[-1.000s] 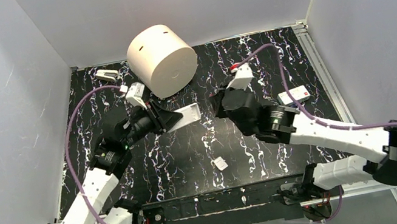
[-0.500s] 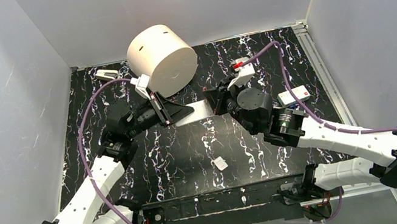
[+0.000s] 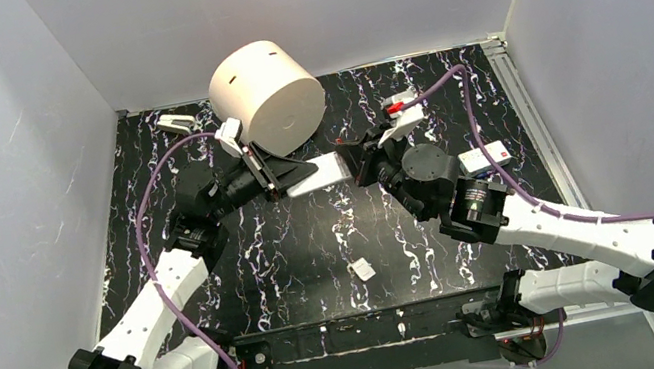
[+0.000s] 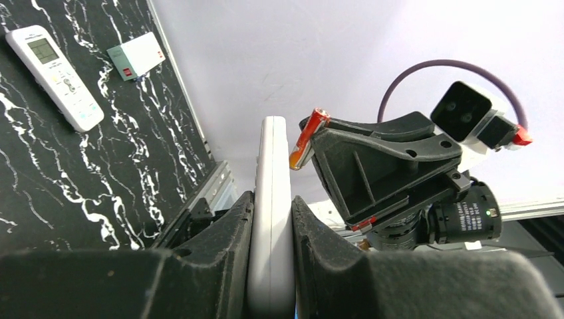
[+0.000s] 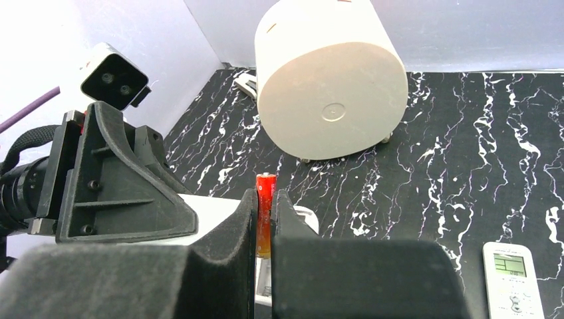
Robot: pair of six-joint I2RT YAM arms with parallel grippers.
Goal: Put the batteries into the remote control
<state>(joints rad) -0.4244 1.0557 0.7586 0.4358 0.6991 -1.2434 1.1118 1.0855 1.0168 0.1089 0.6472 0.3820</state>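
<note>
Battery (image 5: 265, 199) — one, right gripper (image 5: 265, 229); held remote (image 4: 271, 199) — one.

Left arm (image 3: 148, 313) and right arm (image 3: 564, 224) — white shells, black joints, purple cables (image 3: 139, 223). Right gripper (image 4: 318, 136) black, ribbed, screw-studded — white red-tipped camera box (image 4: 469, 113) at its two o'clock.

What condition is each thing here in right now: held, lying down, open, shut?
Left gripper: shut on the held remote.
Right gripper: shut on the battery.
Battery: in the air beside the held remote's end.
Second remote: lying flat, screen up.
Small white cover: loose on the table.
White drum: tipped on its side.
</note>
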